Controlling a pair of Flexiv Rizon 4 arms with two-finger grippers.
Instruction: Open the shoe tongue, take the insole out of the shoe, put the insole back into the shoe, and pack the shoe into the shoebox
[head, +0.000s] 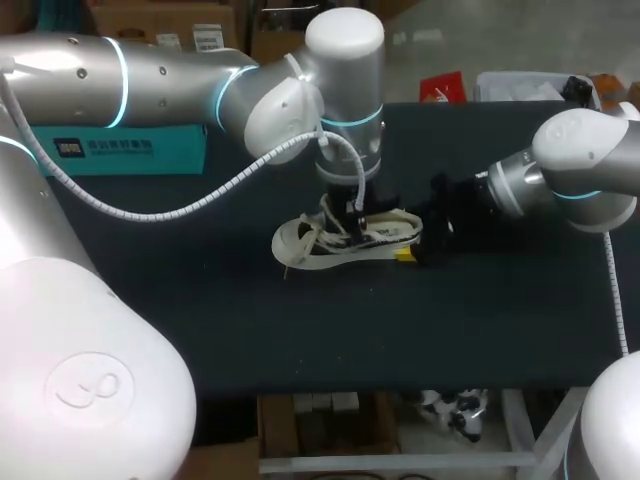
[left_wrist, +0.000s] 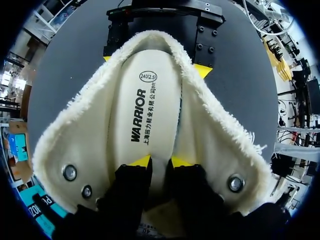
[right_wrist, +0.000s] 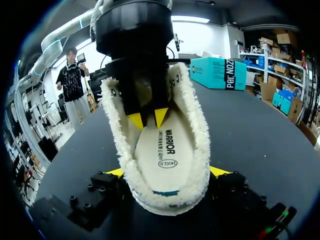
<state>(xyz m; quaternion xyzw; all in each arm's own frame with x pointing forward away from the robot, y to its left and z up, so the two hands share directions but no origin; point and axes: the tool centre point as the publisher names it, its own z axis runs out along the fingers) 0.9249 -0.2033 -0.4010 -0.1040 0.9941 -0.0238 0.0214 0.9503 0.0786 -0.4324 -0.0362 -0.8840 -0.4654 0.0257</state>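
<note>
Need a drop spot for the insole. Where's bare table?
Bare: the near strip of table in front of the shoe, and the patch between shoe and shoebox. Crowded: mid-table, left gripper just over the insole, right gripper clamping the shoe heel.

The bench (head: 300, 330) is covered in a dark, matte surface that runs flat and unbroken from edge to edge. Two things lie on it. Near the middle stands a cream-white shoe (head: 340, 245), upright on its sole, its opening spread wide so that the fleecy lining shows all round the rim (the pale insole (left_wrist: 145, 115) lies flat inside, printed side up). Its toe points to the robot's left and its heel to the right. Well apart from it, towards the far left of the bench, a teal shoebox (head: 130, 150) sits with one long side facing the shoe.
</note>
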